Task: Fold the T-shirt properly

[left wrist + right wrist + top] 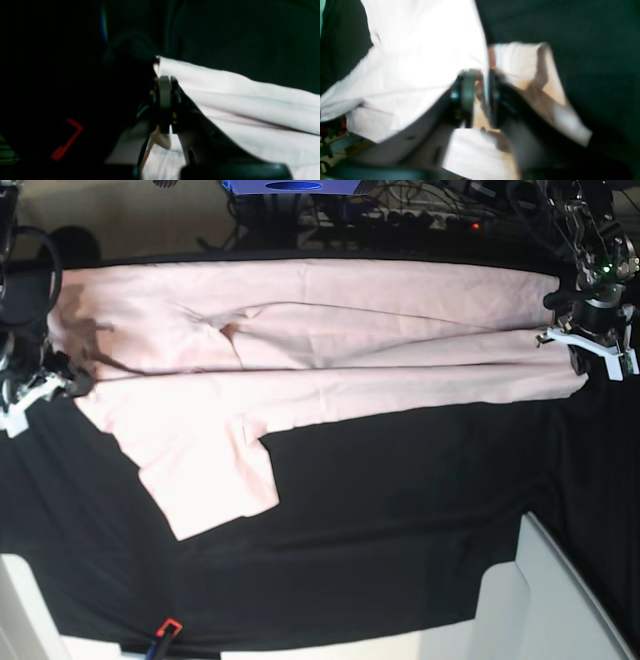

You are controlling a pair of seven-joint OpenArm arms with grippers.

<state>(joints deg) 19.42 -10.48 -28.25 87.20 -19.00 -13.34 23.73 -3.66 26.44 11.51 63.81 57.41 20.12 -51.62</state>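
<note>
The pale pink T-shirt [330, 340] lies plain side up, stretched across the far half of the black table cloth [400, 510]. It is folded lengthwise, and one sleeve [210, 470] spreads toward the front left. My left gripper [580, 352] is at the shirt's right end in the base view. In the left wrist view it [169, 81] is shut on the shirt's edge [250, 100]. My right gripper [62, 380] is at the shirt's left end. In the right wrist view it [480, 82] is slightly open at a fold of the shirt [420, 50]. No lettering shows.
White panels stand at the front right [545, 590] and front left [20, 610] corners. A small red-orange object [166, 628] lies at the front edge and also shows in the left wrist view [67, 140]. Cables and equipment [420, 210] crowd the back edge.
</note>
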